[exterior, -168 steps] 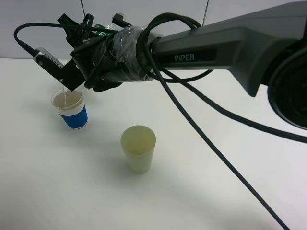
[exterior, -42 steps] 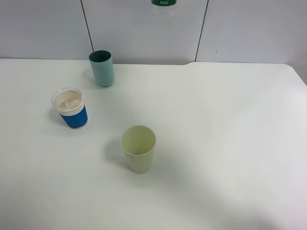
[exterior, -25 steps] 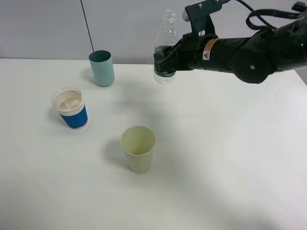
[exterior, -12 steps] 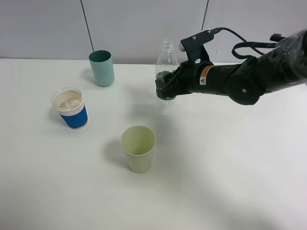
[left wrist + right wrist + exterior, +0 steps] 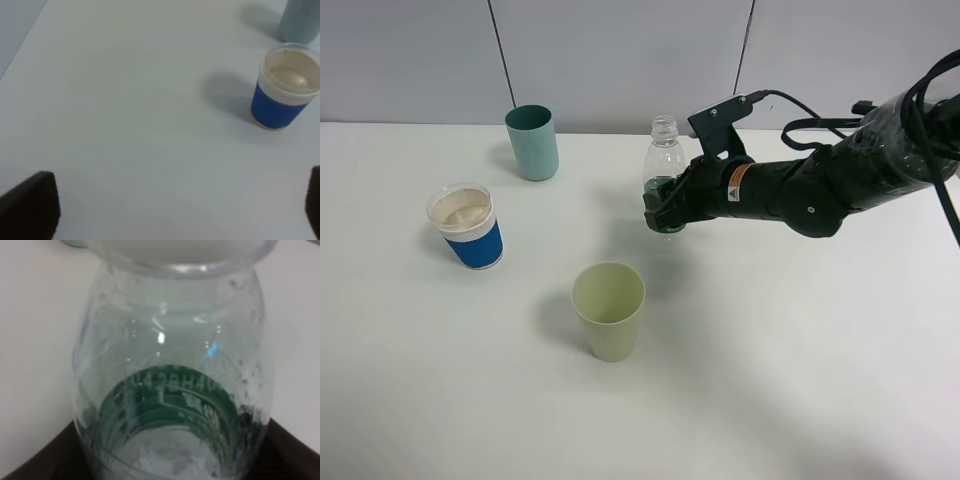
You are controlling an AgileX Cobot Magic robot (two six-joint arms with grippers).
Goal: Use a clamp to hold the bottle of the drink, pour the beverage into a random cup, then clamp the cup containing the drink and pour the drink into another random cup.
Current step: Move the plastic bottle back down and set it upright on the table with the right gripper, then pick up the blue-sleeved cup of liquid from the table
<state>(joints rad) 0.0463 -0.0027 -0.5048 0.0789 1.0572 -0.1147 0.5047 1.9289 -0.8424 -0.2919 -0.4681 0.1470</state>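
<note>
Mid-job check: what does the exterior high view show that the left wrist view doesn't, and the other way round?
Only exterior high: the right tool shut on the upright bottle, and the pale green cup. Only left wrist: the left tool, jaws spread wide, holding nothing. Both: the blue-sleeved cup holding drink, and the teal cup, which the left wrist view cuts off at its edge.

Black arm (image 5: 820, 185), orange label (image 5: 733, 187), cable (image 5: 790, 98)

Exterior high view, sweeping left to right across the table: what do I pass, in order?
blue-sleeved cup → teal cup → pale green cup → bottle → right arm
</note>
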